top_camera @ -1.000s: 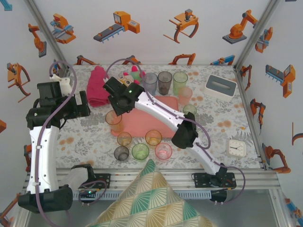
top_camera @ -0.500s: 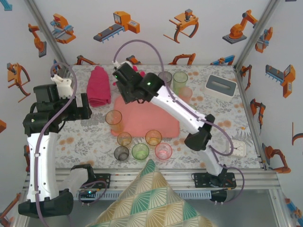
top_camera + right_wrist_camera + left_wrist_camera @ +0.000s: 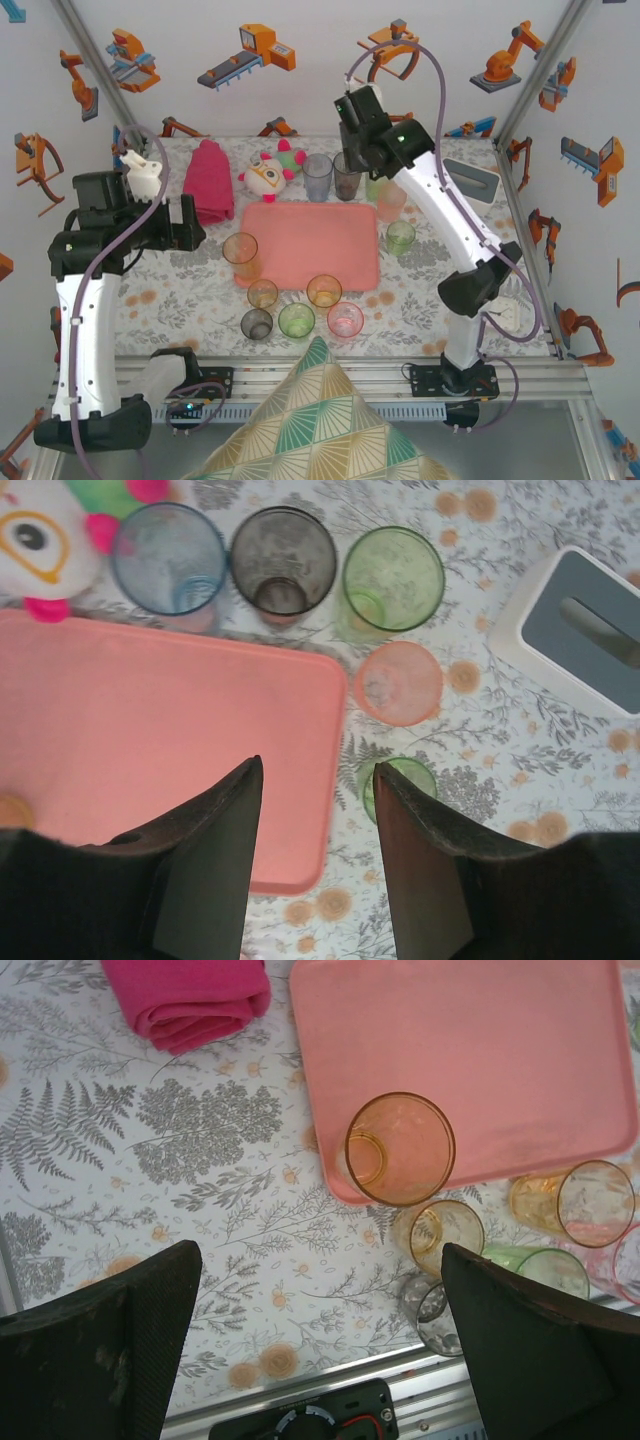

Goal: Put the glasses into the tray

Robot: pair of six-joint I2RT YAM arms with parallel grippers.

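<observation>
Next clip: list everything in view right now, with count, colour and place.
tray: one, salmon pink, centre of the table
back glasses: three, bluish, grey, green, in a row behind the tray
side glasses: two, pink, green, right of the tray
corner glass: one, tall amber, at the tray's front left corner
front glasses: five, two amber, grey, green, pink, before the tray
towel: one, magenta, rolled, back left
plush toy: one, white with pink, behind the tray
box: one, white-rimmed grey, back right
clock: one, white, front right
cushion: one, teal and cream, below the table edge
left gripper: open, empty, left of the tray
right gripper: open, empty, over the tray's back right
</observation>
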